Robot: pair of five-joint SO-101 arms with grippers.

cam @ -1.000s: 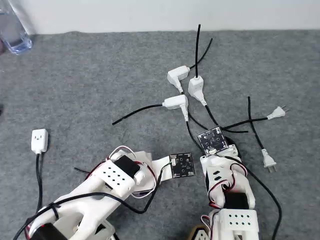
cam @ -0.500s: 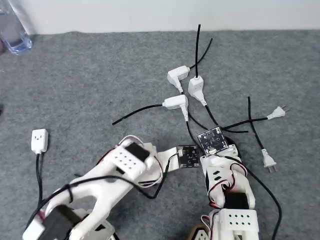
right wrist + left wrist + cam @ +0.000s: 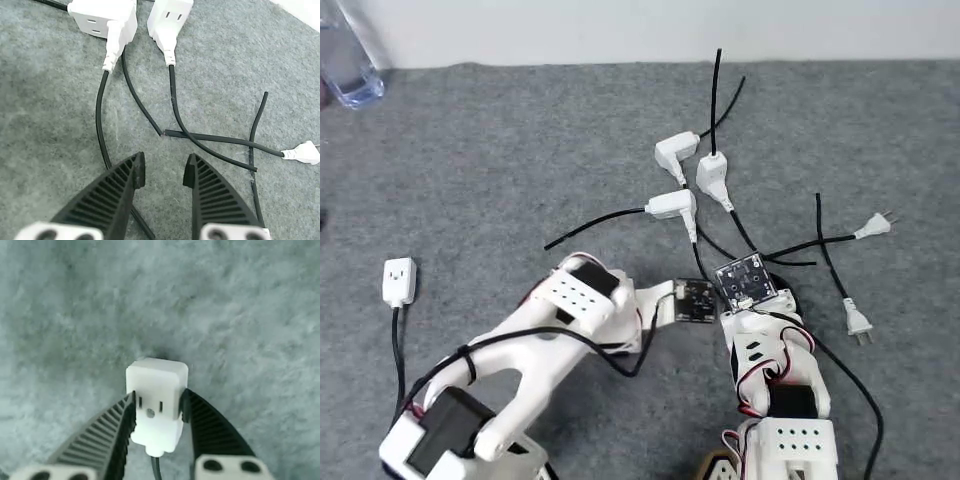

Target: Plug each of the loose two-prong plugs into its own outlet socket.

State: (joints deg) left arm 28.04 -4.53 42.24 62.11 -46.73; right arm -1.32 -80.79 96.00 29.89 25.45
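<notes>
1. The left arm (image 3: 575,300) is swung inward compared with a second ago. Its wrist is now carried up beside the wrist of the right arm (image 3: 770,360), where earlier it was set lower and apart from it.
2. An outlet socket (image 3: 156,385) is pinched by the left gripper (image 3: 157,407), one finger pressed to each side. The slotted face is turned to the wrist camera and the cord is led back between the fingers, over the grey carpet (image 3: 520,150).
3. No shift is seen in the right arm. The right gripper (image 3: 162,172) is held with fingers spread and nothing between them, above crossed black cords (image 3: 172,105).
4. The first loose plug (image 3: 873,226) and the second loose plug (image 3: 858,322) are left where they were, on the carpet beyond the right arm and well apart from the held socket.
5. The cluster of sockets (image 3: 711,176) and the lone socket (image 3: 398,281) are likewise unmoved.
6. It is judged that the held socket is being brought to the plugs' side of the carpet. No plug is yet lifted or seated, so a plug must first be taken up, most readily by the free right gripper.
</notes>
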